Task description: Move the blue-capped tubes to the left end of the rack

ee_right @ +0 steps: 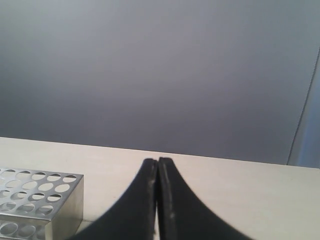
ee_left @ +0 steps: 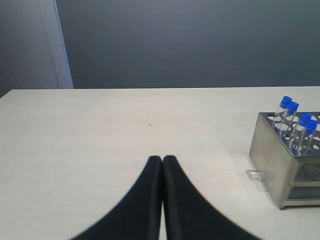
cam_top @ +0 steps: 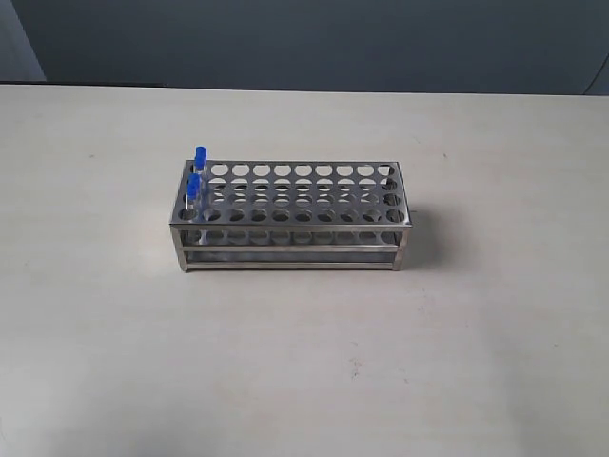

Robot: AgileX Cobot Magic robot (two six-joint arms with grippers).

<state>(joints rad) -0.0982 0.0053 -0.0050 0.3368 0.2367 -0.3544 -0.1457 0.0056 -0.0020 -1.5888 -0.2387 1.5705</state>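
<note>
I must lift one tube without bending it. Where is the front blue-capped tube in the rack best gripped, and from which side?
Probably by its blue cap, coming straight down from above. The front blue-capped tube stands nearly upright in a hole of the rack, so only its top sticks out, and other tubes stand close beside it.

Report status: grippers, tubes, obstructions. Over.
Left gripper shut, empty. Right gripper shut, empty. Four blue-capped tubes standing at left end of rack. Nothing in the way.

Soft, even light; the rack (cam_top: 285,250) throws a faint shadow rightward (all pictures slightly soft).
</note>
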